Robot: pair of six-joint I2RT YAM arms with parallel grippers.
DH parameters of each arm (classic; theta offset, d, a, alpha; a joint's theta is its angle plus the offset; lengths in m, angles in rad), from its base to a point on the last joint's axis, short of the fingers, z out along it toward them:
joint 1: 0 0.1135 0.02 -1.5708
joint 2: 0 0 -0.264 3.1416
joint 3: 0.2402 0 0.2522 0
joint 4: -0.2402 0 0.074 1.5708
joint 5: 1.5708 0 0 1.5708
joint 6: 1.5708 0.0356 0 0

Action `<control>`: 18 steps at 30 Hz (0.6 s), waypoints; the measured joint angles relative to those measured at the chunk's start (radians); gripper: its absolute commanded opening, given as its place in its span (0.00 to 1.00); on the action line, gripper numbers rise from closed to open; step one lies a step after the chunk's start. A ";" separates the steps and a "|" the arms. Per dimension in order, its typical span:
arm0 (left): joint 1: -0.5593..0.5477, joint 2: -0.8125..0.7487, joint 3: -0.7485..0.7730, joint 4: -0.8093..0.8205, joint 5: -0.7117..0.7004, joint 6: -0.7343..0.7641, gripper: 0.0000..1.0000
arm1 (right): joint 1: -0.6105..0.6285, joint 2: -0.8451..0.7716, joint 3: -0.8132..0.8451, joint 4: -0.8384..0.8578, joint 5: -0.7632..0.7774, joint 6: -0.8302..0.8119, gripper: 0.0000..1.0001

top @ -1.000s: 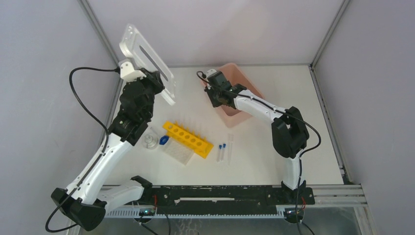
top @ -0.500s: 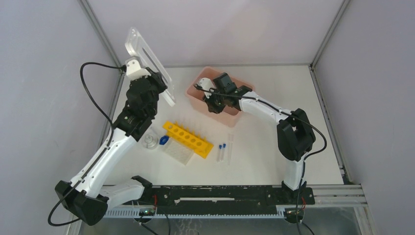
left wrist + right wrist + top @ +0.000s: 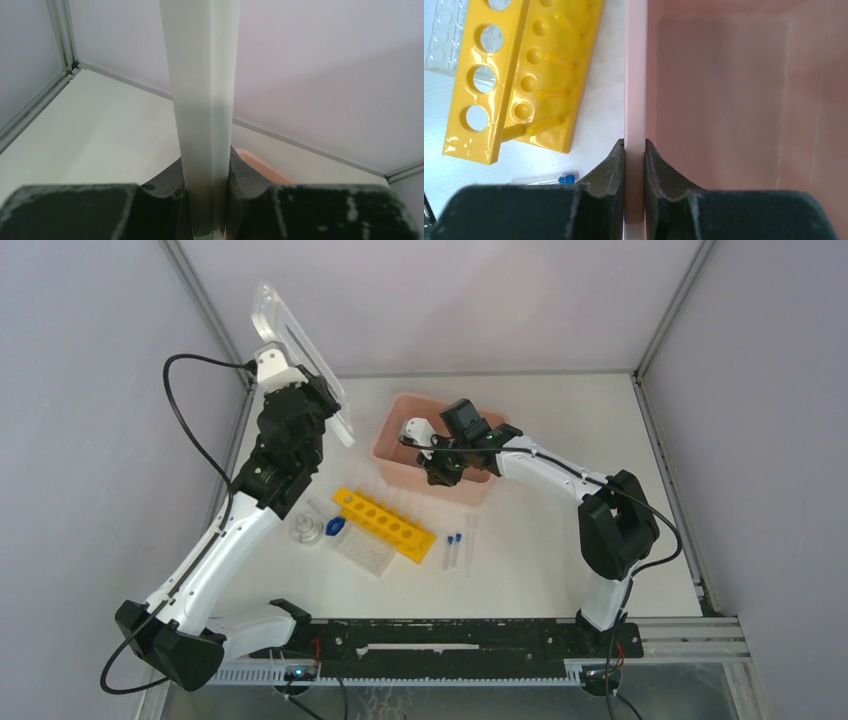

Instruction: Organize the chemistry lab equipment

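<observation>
Pink box [image 3: 396, 440] dragged left, right gripper [image 3: 634, 145] pinching wall; raised left gripper [image 3: 207, 162] clamps lid [image 3: 200, 75].

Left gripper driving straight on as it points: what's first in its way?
Likely the back wall; the left gripper, shut on the white lid, aims at it above the table. Depth unclear.

One yellow tube rack [image 3: 385, 523], one clear well plate [image 3: 362, 552], one round glass piece [image 3: 305, 531]. Two blue-capped vials [image 3: 452, 540], one thin clear tube [image 3: 470, 540], plus one separate blue cap [image 3: 335, 527]. One pink box [image 3: 392, 440], one white lid [image 3: 295, 350].
</observation>
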 measured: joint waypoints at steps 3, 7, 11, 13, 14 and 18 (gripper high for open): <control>0.000 0.008 0.007 0.000 -0.006 0.010 0.00 | 0.000 -0.009 -0.013 0.004 -0.003 -0.014 0.21; 0.000 0.022 0.017 0.000 -0.010 0.018 0.00 | 0.000 -0.015 -0.027 0.021 -0.005 -0.015 0.46; 0.000 0.024 0.018 0.000 -0.010 0.019 0.00 | -0.001 -0.020 -0.044 0.036 -0.007 0.005 0.69; 0.000 0.024 0.019 0.000 -0.010 0.019 0.00 | -0.001 -0.021 -0.044 0.045 -0.004 0.018 0.72; 0.000 0.024 0.019 -0.001 -0.010 0.019 0.00 | 0.000 -0.022 -0.044 0.051 -0.001 0.023 0.72; 0.000 0.024 0.019 -0.001 -0.010 0.019 0.00 | -0.001 -0.047 -0.046 0.073 0.021 0.050 0.73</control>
